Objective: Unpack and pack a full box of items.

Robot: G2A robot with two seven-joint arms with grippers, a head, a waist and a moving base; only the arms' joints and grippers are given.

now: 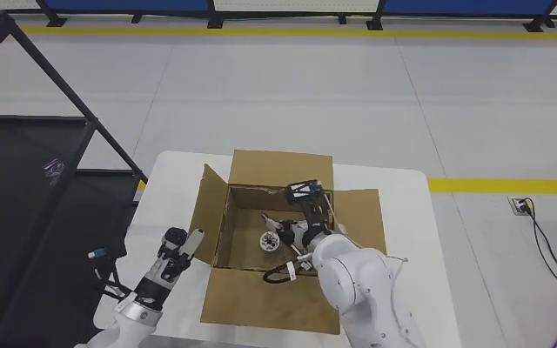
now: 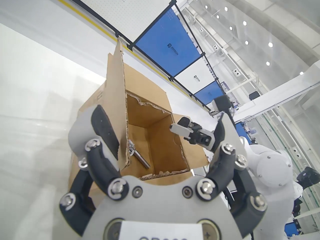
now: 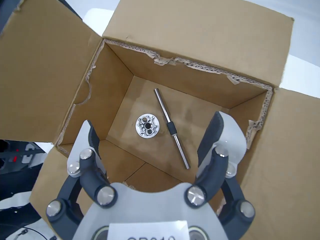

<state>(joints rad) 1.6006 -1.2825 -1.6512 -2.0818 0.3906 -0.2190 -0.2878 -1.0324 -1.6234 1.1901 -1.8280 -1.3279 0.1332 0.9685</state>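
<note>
On the floor of the open cardboard box (image 3: 175, 76) lie two metal parts: a slim steel rod (image 3: 162, 108) with a dark collar partway along it, and just beside it, apart from it, a round machined disc (image 3: 140, 126). The rod lies flat, its long axis slanting across the box floor. It runs roughly crosswise to the line between the right gripper's (image 3: 153, 121) two fingers, a little skewed.

That gripper hangs over the box opening pointing mostly sideways, jaws released and spread wide, holding nothing. Both parts sit well below it, with the disc nearly between the fingers and the rod off towards one of them. I judge the right arm the one placed to pick: tipping the jaws down and lowering them, with a small shift and perhaps a slight wrist turn, would put the rod squarely across the jaws.

The left gripper (image 2: 161, 116) is outside the box at its raised side flap (image 2: 115, 96), jaws also released, with the flap's edge standing between them. The box stands on the white surface (image 1: 400, 191) with all flaps folded out.
</note>
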